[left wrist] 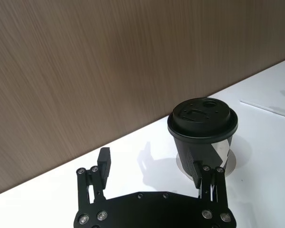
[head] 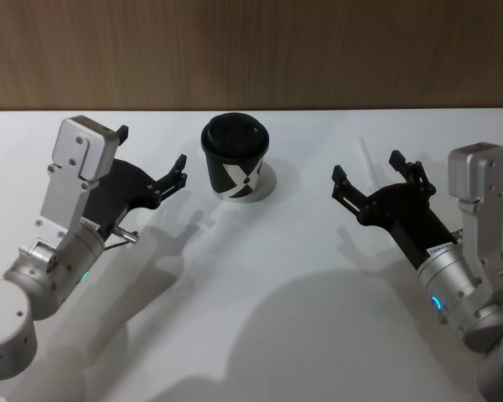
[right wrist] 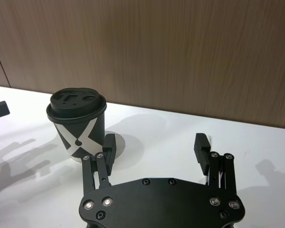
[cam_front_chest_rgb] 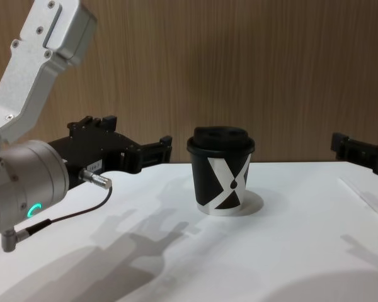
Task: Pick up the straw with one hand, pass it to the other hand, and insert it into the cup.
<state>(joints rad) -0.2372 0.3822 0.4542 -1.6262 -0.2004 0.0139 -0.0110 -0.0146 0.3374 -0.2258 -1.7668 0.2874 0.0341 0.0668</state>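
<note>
Head view: cup [head: 235, 157] stands mid-table on a disc [head: 269, 183]. My left gripper [head: 151, 148] hovers beside it, fingers apart. My right gripper [head: 367, 167], fingers also apart, hangs above the straw [head: 365, 156], which lies flat on the table [head: 251, 318].

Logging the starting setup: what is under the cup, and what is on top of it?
The cup stands on a flat, round grey disc whose edge shows around its base. A black domed lid closes the top. The contents and the disc's middle are covered.
</note>
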